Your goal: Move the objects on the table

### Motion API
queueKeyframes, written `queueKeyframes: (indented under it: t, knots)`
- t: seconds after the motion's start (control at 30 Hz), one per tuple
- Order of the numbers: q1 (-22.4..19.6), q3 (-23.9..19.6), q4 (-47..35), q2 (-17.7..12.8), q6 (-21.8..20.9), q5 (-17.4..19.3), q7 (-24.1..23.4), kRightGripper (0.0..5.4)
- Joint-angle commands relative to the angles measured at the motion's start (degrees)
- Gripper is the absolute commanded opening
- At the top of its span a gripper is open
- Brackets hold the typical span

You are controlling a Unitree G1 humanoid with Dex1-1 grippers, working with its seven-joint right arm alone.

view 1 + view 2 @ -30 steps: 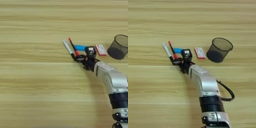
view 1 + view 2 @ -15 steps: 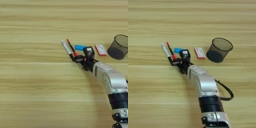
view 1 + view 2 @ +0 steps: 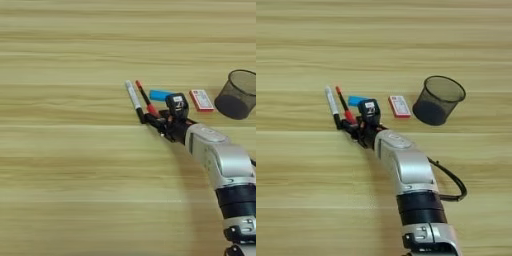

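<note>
Pincer (image 3: 152,121) low over the table (image 3: 65,165), at the near ends of the two markers; black fingertips close against the black cap of the white marker (image 3: 134,99) and the lower end of the slim red marker (image 3: 145,98). Parted, not clamped on the white marker; cannot tell whether clamped on the red one; dark fingers and dark cap merge. Silver forearm (image 3: 406,167) reaching up from the bottom right.

White marker lying on the wood, tilted, cap end toward the robot. Red marker just beside it on the right, near parallel, ends close together at the bottom. Blue oblong block (image 3: 160,95) just right of the red marker, partly behind the black wrist housing. Small white-and-red box (image 3: 201,99) further right, flat, apart from the block. Dark mesh cup (image 3: 438,99) beyond the box, upright, near the right side.

Risks from here, as judgement only:
- Two markers so near each other: likely to catch both, or to nudge one while closing on the other, sending it rolling across the grain.
- Grip at the very end of a long thin marker: liable to pivot or slip on lifting.
- Wrist close over the blue block: may shove it sideways toward the box on any swing right.
</note>
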Motion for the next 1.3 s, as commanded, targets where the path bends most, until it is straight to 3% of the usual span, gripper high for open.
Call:
queueKeyframes:
  t: [0.03,0.43,0.67,0.87,1.3]
  knots:
    - [-2.38,-1.92,-3.8,-0.95,-1.85,0.16,-1.08,3.09]
    - [-2.07,-8.2,-9.22,-3.35,-1.51,0.4,-3.37,4.52]
    - [-4.55,-11.5,-4.3,-3.13,-4.81,-0.29,-6.67,5.31]
    - [-6.85,-12.96,2.81,-4.12,-9.18,-2.16,-9.98,5.37]
    - [-10.6,-13.54,16.18,-5.94,-14.71,-2.05,-9.89,5.37]
